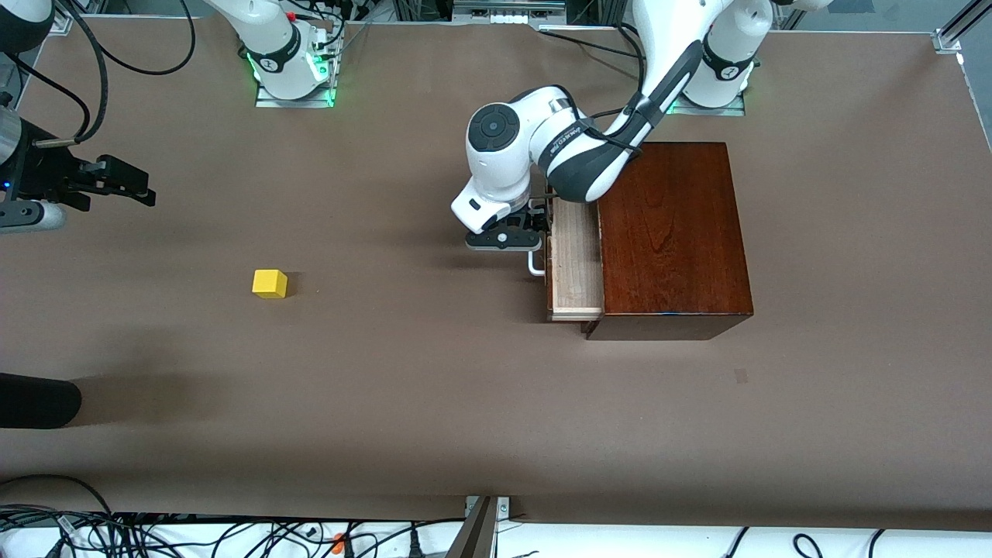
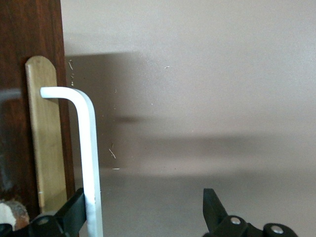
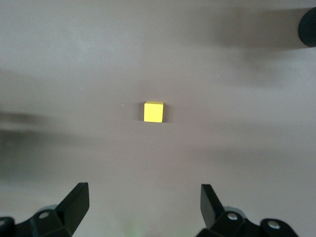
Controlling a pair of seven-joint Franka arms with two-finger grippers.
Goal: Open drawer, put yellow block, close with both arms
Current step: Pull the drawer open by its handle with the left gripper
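The drawer [image 1: 577, 260] stands partly pulled out of the dark wooden box [image 1: 670, 232], with its pale tray showing. My left gripper [image 1: 537, 221] is open at the white handle [image 1: 535, 267]. In the left wrist view the handle [image 2: 88, 148] runs just inside one finger [image 2: 74, 210] of my left gripper [image 2: 144, 200], in front of the dark drawer front [image 2: 15, 59]; the other finger stands well off. The yellow block [image 1: 270, 284] lies on the table toward the right arm's end. My right gripper [image 1: 139, 186] is open and empty in the air; its wrist view shows the block [image 3: 153, 112] ahead of the open gripper [image 3: 143, 192].
A black rounded object [image 1: 39, 401] juts in at the table's edge at the right arm's end, nearer the front camera than the block. Cables [image 1: 194, 535] lie along the table's front edge. The brown table [image 1: 434, 387] spreads wide between block and box.
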